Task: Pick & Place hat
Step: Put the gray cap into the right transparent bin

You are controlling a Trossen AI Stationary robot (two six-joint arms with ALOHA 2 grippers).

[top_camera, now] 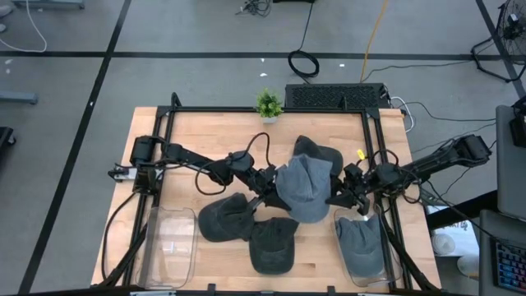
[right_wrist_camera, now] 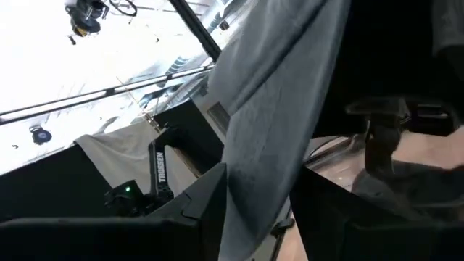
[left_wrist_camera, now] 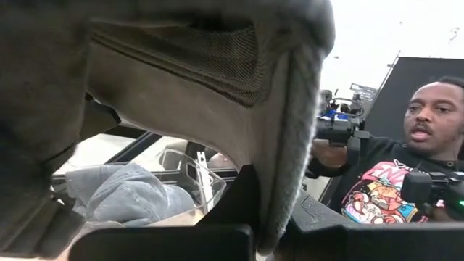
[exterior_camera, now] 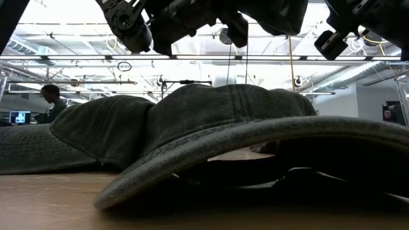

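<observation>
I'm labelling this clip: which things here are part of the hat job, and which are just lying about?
Job: grey hat held up between left gripper and right gripper; dark hats on the table; right bin with a grey hat; left bin.

Lying about: plant, keyboard.

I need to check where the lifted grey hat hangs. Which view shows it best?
The high view: the whole grey hat shows, hanging between both end effectors. Both wrist views show only close fabric; the low view catches just its underside at the top edge.
</observation>
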